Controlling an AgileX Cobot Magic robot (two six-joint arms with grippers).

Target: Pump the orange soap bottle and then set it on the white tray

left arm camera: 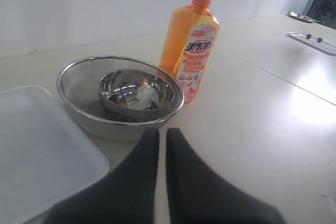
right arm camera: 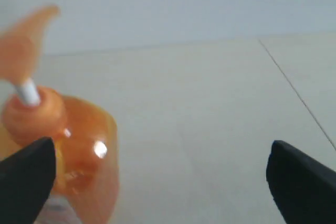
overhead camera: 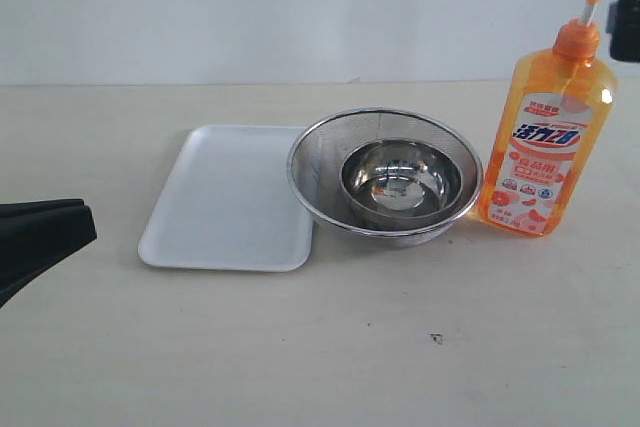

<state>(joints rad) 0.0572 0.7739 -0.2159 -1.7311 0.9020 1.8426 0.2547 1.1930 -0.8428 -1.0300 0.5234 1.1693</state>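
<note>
At the far left of the exterior view, the black left gripper [overhead camera: 45, 237] is seen high over the pale table [overhead camera: 320, 367], its fingers drawn together with nothing between them. To its right, a shallow rectangular white tray [overhead camera: 225, 197] with rounded corners is laid flat. Just beside it, a round steel mesh strainer bowl [overhead camera: 318, 172] is set, with a small shiny steel bowl [overhead camera: 400, 182] nested inside. Further right, the tall translucent orange soap bottle [overhead camera: 545, 147] is stood upright on the table, its pump head raised on a white stem. At the right edge, part of the black right gripper [overhead camera: 627, 17] is cut off beside the pump head.

Placement is judged undone: the bottle is kept well apart from the tray by the strainer. Whether the pump has been pressed cannot be told.

Only in the right wrist view are that gripper's fingers shown spread wide and grasping nothing, with the blurred bottle neck just beside one finger; the tray is not shown there. Only in the left wrist view is a pale patch seen in the small bowl; whether it is soap or a reflection cannot be told.
</note>
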